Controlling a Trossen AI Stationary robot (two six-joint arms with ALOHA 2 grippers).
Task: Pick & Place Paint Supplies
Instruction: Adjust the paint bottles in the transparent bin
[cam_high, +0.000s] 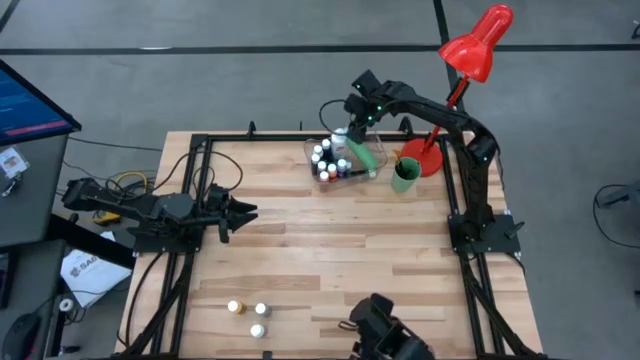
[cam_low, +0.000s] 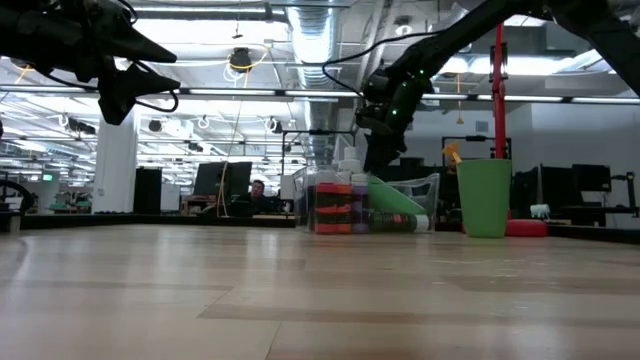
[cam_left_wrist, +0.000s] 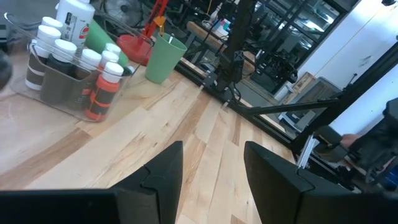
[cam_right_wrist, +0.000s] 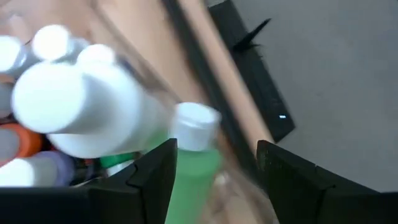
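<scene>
Right gripper (cam_right_wrist: 214, 165): mine, hanging over the clear plastic tray (cam_high: 368, 152) at the table's far edge; my two dark, angular fingers stand apart with nothing clamped between them.
Green bottle (cam_right_wrist: 194, 163): tall, smooth plastic, flat white cap, lying tilted in the tray, right below the gap between my fingers.
White bottle (cam_left_wrist: 76, 17): tall, rounded, labelled, upright in the tray beside the green one.
Small bottles in tray (cam_high: 324, 160): tiny white-capped cylinders in brown, red and orange, packed upright against one another.
Loose small bottles (cam_high: 250, 317): three on the bare wood at the near edge, one yellow and two pale, well apart from the tray.
Left gripper (cam_left_wrist: 211, 165): mine, waiting above the table's left side, fingers parted, holding nothing.
Green cup (cam_high: 405, 175): smooth, tapered, just beside the tray.
Red lamp (cam_high: 478, 45): round base behind the cup.
Table (cam_high: 330, 250): pale wooden planks.
</scene>
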